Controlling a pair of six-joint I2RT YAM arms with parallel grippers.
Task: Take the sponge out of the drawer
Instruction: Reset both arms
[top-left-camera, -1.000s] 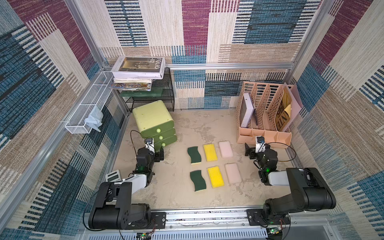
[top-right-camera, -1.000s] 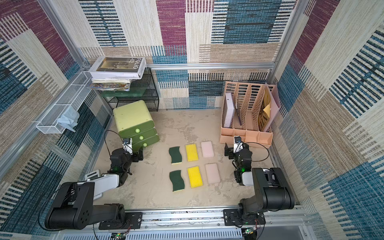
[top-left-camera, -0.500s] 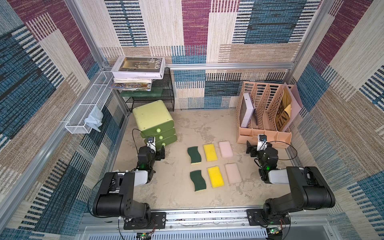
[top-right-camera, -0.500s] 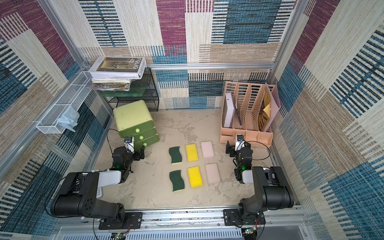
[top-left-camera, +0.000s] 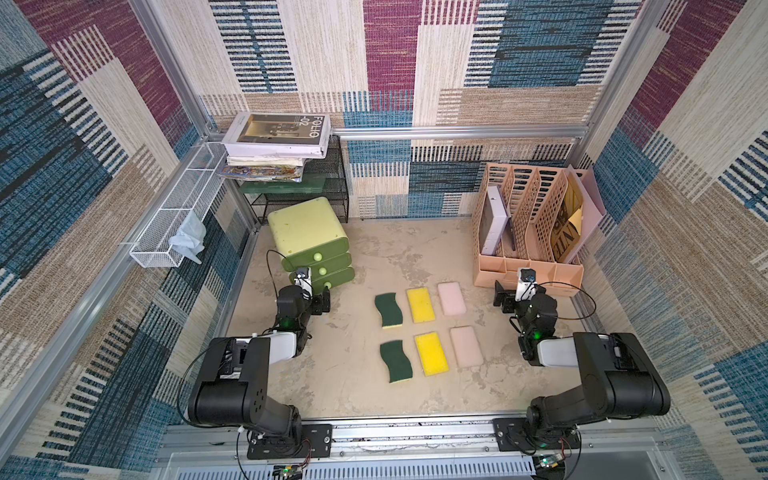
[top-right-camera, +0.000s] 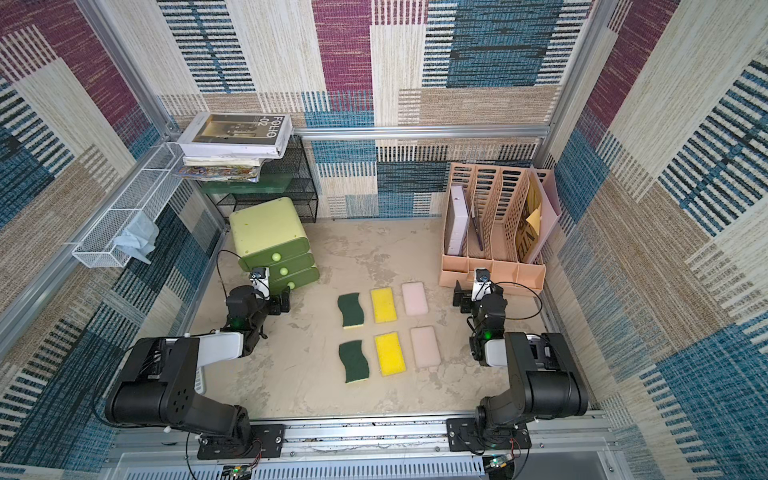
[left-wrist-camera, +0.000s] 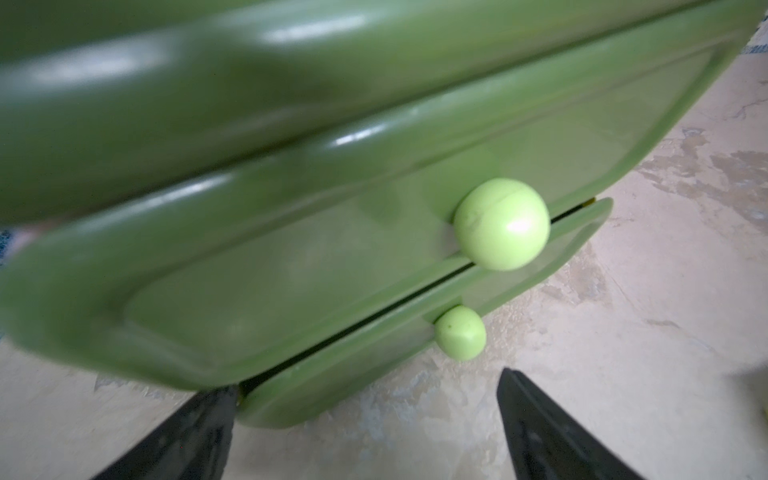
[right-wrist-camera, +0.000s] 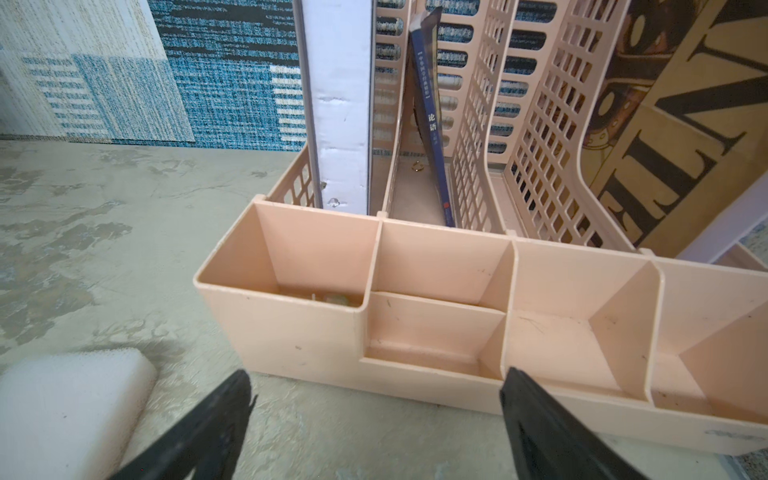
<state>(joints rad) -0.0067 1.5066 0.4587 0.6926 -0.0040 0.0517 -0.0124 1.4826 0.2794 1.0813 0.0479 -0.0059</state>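
A green drawer unit (top-left-camera: 306, 232) with three drawers stands at the back left of the table. All three fronts look shut, so the sponge is hidden. My left gripper (top-left-camera: 321, 298) is low, just in front of the bottom drawer (left-wrist-camera: 374, 374), and open. In the left wrist view the bottom knob (left-wrist-camera: 460, 332) lies just beyond the gap between the fingers, and the larger middle knob (left-wrist-camera: 501, 224) is above it. My right gripper (top-left-camera: 504, 298) is open and empty over the floor, in front of the peach desk organizer (right-wrist-camera: 291, 332).
Several flat pads lie in two rows mid-table: dark green (top-left-camera: 388, 309), yellow (top-left-camera: 420, 305) and pink (top-left-camera: 452, 298). A black wire shelf (top-left-camera: 328, 195) with books stands behind the drawers. A white wire basket (top-left-camera: 166, 232) hangs on the left wall.
My left arm has reached forward and brought its gripper closer to the drawer fronts. The right gripper has edged slightly toward the organizer. Both stay open.
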